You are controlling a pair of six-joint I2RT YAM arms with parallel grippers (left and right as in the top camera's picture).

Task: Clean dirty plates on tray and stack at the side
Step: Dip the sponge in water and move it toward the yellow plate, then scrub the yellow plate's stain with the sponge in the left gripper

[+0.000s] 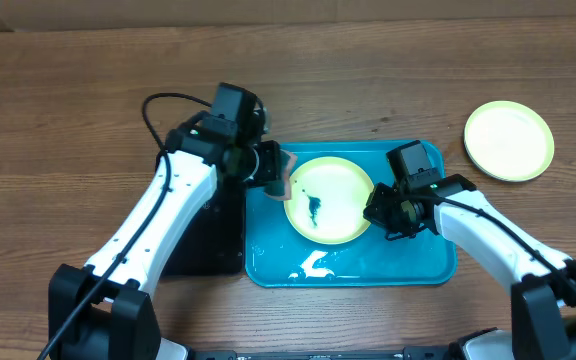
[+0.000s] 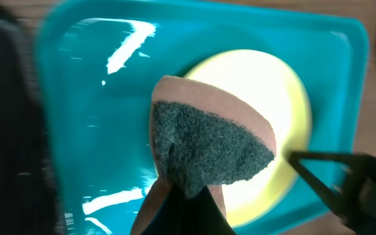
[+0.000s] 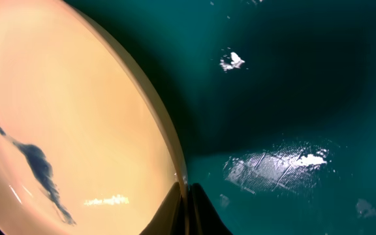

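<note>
1. You see the tray (image 1: 408,262): glossy turquoise plastic, wet sheen w/ white streaks.
2. Your plate (image 1: 343,195): smooth pale plastic, shiny, w/ dark smear.
3. The sponge (image 2: 207,147): rough grey-green scour fibre, smoother tan foam edge.
4. The table (image 1: 68,90): matt wood grain.

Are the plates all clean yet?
Not yet. One clean plate sits on the table beside the tray. The right gripper pinches the dirty plate by its rim while the left gripper holds a sponge at its edge. The dark smear needs wiping, then stacking.
</note>
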